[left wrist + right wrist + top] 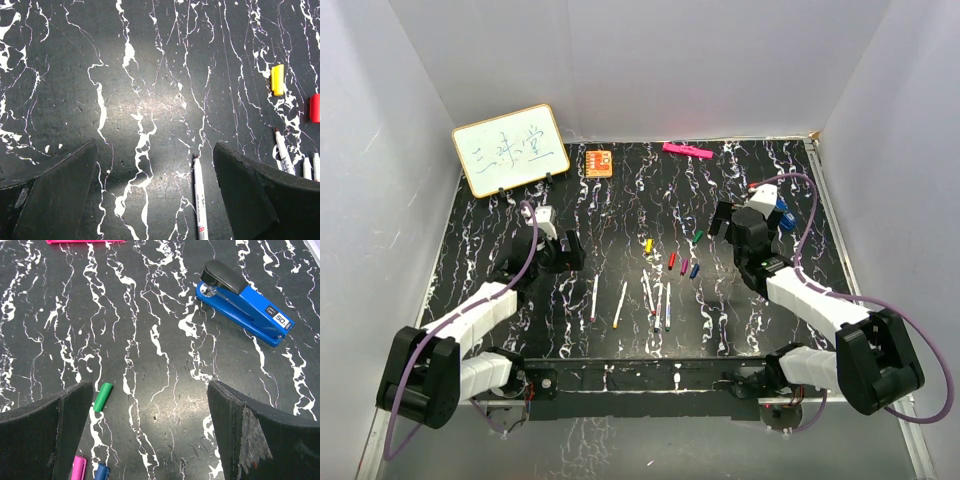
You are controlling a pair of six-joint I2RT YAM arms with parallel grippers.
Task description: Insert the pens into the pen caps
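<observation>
Black white-veined tabletop (480, 250) w/ slim pens (595, 297), stubby caps (277, 79); L pincer (155, 150), R pincer (150, 387) agape, empty

You're seeing: counter (60, 75) – black marble-look sheet, smooth, faint sheen | right pincer (150, 400) fingers (250, 440) – matt black, rough, scuffed edge | stapler (250, 305) – glossy blue, smooth black top | yellow cap (277, 79) – smooth plastic | pen (200, 200) – smooth white plastic
</observation>
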